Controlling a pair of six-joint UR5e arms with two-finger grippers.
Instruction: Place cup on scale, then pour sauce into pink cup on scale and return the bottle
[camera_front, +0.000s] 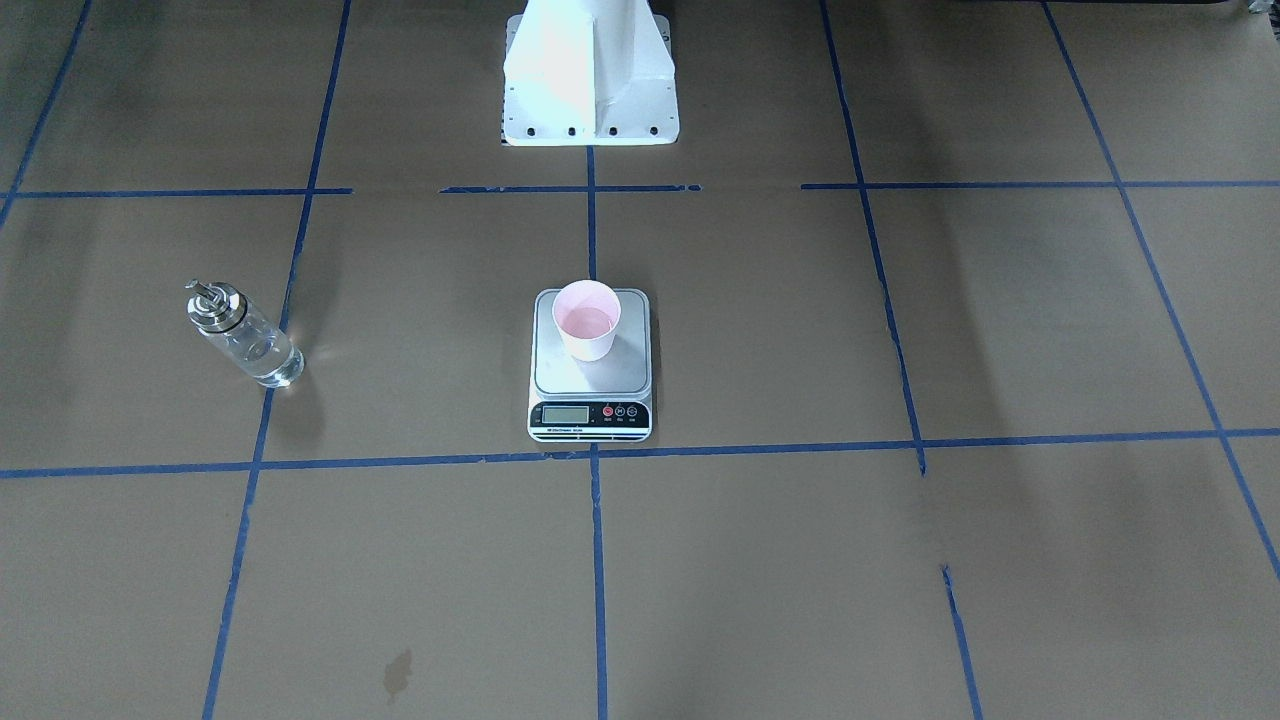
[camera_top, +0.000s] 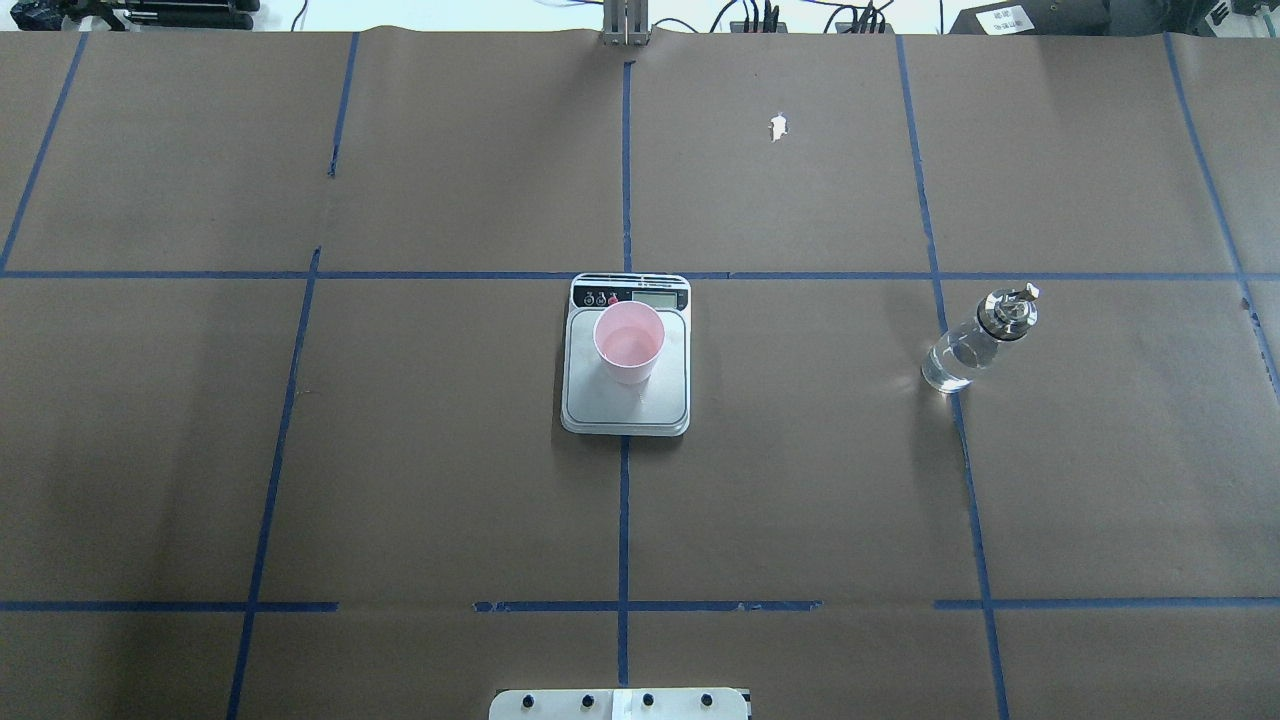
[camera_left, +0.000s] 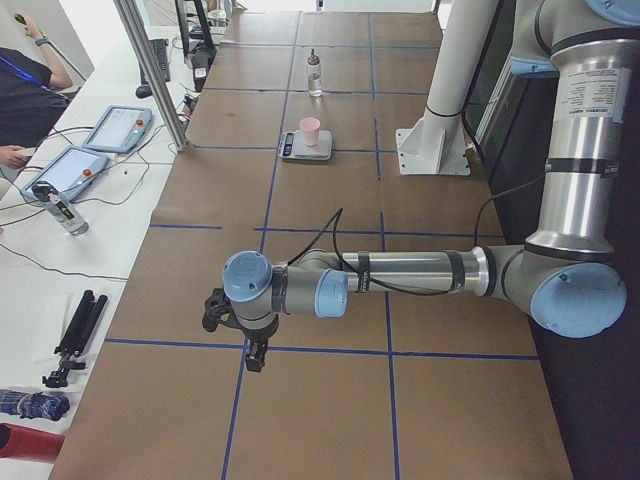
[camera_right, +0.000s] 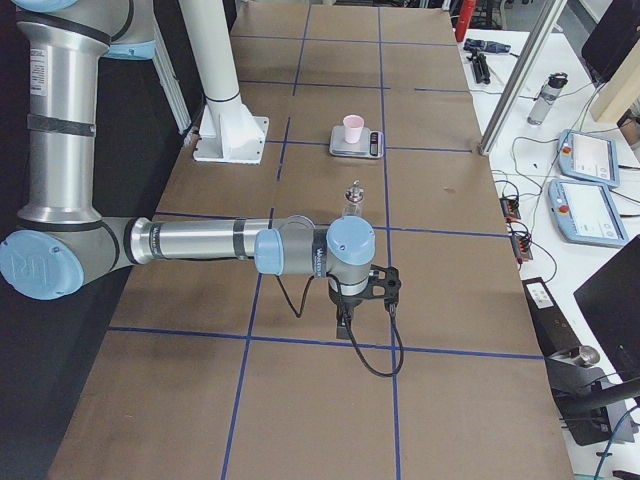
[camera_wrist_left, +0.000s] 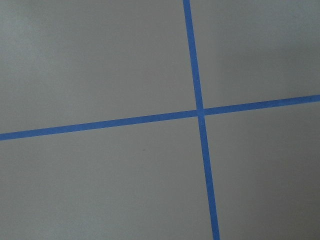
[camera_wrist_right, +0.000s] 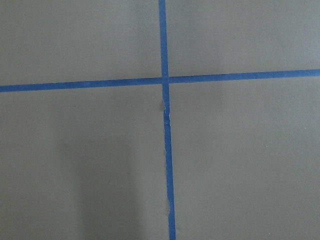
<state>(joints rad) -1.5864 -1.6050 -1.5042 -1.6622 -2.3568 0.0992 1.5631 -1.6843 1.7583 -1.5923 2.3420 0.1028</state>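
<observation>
The pale pink cup (camera_front: 587, 320) stands upright on the far part of the silver scale (camera_front: 590, 378) at the table's middle; it also shows in the overhead view (camera_top: 629, 343) on the scale (camera_top: 625, 405). The clear glass bottle (camera_top: 980, 340) with a silver cap stands upright on the robot's right side, holding clear sauce; it also shows in the front view (camera_front: 243, 333). My left gripper (camera_left: 254, 356) hangs over the table's left end, far from the scale. My right gripper (camera_right: 345, 325) hangs past the bottle (camera_right: 353, 198) toward the right end. I cannot tell whether either is open or shut.
The white robot pedestal (camera_front: 590, 80) stands behind the scale. Blue tape lines cross the brown paper. Both wrist views show only paper and tape. A side bench with tablets (camera_left: 115, 125), cables and a person (camera_left: 25, 90) runs along the far edge.
</observation>
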